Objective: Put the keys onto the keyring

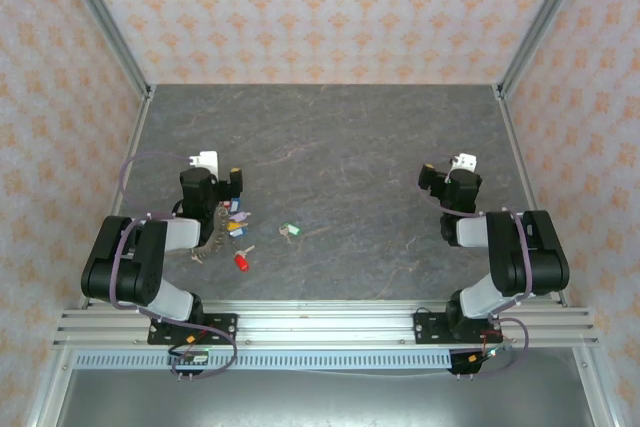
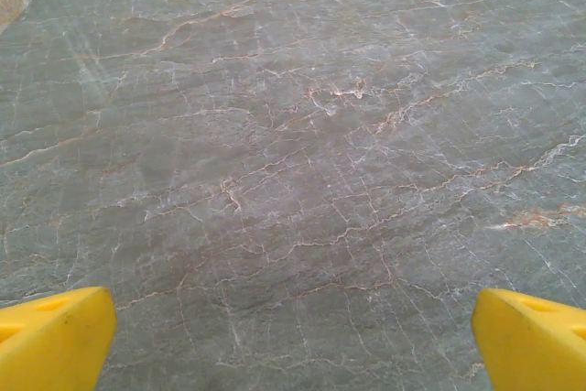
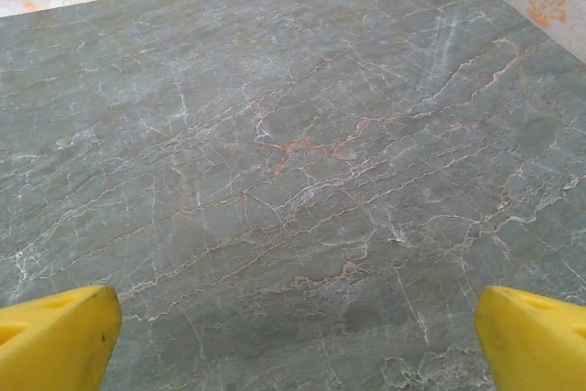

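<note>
Left hand (image 2: pixel 293 341) spread wide, empty, over bare tabletop (image 1: pixel 360 167). Best bet: it steadies the keyring (image 1: pixel 210 241) just beside the left arm, with the cord running roughly near-to-far and part hidden by the arm. Then pinch one key by its coloured head, leaving the hole free. Keys (image 1: pixel 236 219) bunch at the cord's far end. Red key (image 1: pixel 242 262) lies nearer, long axis near-to-far, leaning right. Green key (image 1: pixel 290 231) sits apart to the right, direction too small to tell. Right hand (image 3: pixel 293 341) spread, empty.
</note>
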{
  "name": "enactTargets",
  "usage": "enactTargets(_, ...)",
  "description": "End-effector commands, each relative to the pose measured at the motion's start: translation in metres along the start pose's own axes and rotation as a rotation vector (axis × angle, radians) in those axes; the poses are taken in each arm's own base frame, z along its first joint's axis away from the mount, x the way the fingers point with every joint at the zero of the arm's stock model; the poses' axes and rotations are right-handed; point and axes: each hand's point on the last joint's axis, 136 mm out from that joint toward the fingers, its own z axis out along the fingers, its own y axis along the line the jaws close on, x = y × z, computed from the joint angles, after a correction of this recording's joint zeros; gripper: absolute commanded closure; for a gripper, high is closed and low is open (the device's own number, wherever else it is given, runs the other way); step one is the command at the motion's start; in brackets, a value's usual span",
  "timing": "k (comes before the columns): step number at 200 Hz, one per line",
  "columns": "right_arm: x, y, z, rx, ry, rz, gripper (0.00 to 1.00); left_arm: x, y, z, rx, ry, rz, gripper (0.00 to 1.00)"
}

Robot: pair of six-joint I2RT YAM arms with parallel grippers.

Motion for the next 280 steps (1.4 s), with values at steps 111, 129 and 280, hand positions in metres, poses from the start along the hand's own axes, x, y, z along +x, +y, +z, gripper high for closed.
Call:
enactTargets(111,-0.011,0.004,0.001,-0.016,-0.024,-0.007,0.01,-0.015,0.006,0.002,-0.031,-0.043,-0.017,0.0)
enactTargets(129,-0.011,0.005,-0.001,-0.024,-0.031,-0.008,0.01,-0.015,0.006,0.001,-0.031,-0.043,-0.016,0.0)
enactTargets(280,-0.06,0.046,-0.08,-0.224,0.146,0.246,0.01,-0.076,0.049,-0.095,-0.175,-0.008,-0.431,0.0)
